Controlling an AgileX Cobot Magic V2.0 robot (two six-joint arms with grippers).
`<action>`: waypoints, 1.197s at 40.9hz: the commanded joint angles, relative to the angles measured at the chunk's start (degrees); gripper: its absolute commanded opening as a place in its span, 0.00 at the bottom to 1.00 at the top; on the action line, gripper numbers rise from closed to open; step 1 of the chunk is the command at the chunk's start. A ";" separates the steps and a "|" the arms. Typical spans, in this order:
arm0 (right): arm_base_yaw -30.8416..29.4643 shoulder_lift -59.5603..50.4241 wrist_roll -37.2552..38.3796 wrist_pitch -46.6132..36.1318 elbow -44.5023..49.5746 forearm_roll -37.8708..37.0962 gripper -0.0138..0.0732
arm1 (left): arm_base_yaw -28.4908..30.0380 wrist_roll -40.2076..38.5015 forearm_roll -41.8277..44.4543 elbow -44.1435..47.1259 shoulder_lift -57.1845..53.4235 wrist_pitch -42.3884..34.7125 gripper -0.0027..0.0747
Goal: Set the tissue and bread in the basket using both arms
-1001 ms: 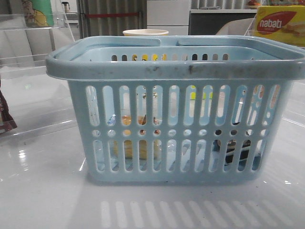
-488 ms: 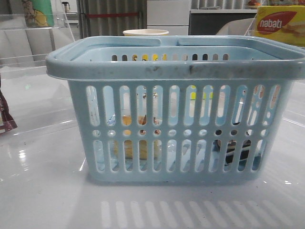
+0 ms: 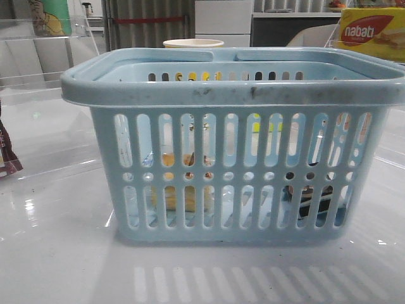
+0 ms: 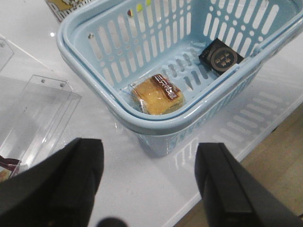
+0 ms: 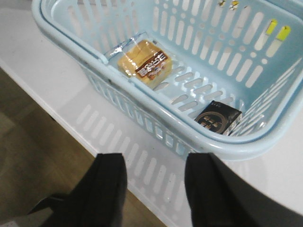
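Fingers spread wide and empty on both arms: left fingers (image 4: 149, 182), right fingers (image 5: 154, 189), hovering over the bench (image 4: 142, 189) short of the basket (image 4: 161, 120). Best pulled straight back, clear of the rim. Inside: bread (image 4: 155, 94) at frame centre, tissue (image 4: 220, 56) upper right. Looks finished.

A glossy white table (image 3: 57, 253) reflects overhead light. Behind it stand clear acrylic panels (image 3: 38, 57), a grey corrugated wall (image 3: 149, 22) and white cabinets (image 3: 223, 18). Brown wooden flooring (image 5: 28, 142) lies below.
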 commanded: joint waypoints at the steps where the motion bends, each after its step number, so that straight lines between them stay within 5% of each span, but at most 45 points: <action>1: -0.12 -3.64 1.72 -7.02 1.85 -0.45 0.63 | -0.34 -0.68 0.69 0.78 -2.32 -6.94 0.65; 12: -0.12 -6.60 2.54 -6.89 7.09 -0.45 0.56 | -0.34 -0.68 0.69 3.49 -2.98 -8.73 0.64; 20: -0.12 -6.61 2.54 -6.89 7.21 -0.45 0.29 | -0.34 -0.68 0.69 3.49 -2.98 -8.52 0.40; 27: -0.12 -6.61 2.54 -6.71 7.21 -0.45 0.23 | -0.34 -0.68 -0.31 3.49 -2.98 -8.37 0.16; 49: -0.12 -6.61 2.54 -6.64 7.21 -0.45 0.23 | -0.34 -0.68 -0.31 3.49 -2.98 -8.49 0.16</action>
